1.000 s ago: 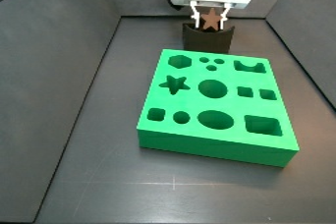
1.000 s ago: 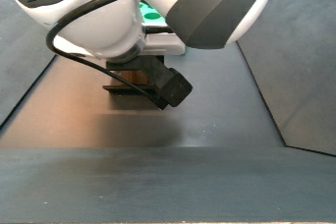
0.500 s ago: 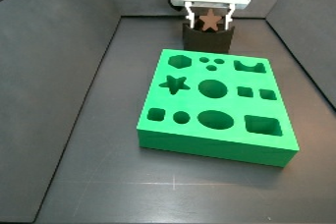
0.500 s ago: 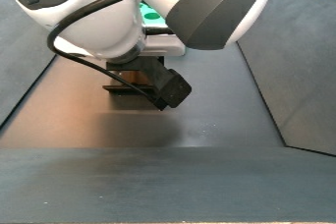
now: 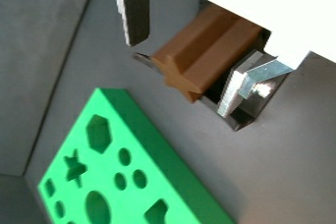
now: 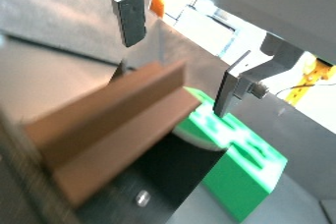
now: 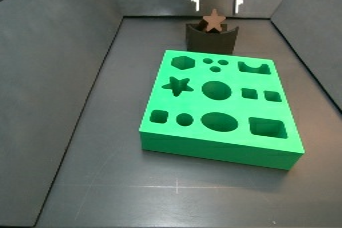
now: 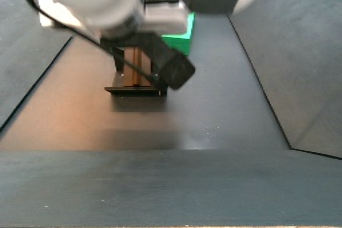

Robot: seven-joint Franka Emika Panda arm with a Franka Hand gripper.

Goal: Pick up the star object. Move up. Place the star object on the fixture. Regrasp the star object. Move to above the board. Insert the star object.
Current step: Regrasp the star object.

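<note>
The brown star object (image 7: 213,19) rests upright on the dark fixture (image 7: 211,40) at the back of the floor. My gripper (image 7: 218,2) hangs just above it, open, with nothing held. In both wrist views the star object (image 5: 197,56) (image 6: 105,140) lies between the spread fingers (image 5: 132,12) (image 6: 129,17) with a gap beside it. The green board (image 7: 221,102) lies in front of the fixture, its star-shaped hole (image 7: 177,85) at the left. In a side view the arm hides most of the fixture (image 8: 134,91), and the star object is partly visible there.
Dark walls enclose the floor (image 7: 94,152) at the back and on both sides. The board (image 5: 118,174) shows below the gripper in a wrist view. A black wrist mount (image 8: 171,69) juts out over the fixture.
The gripper has let go of the star object and risen. The star object stays on the fixture.
</note>
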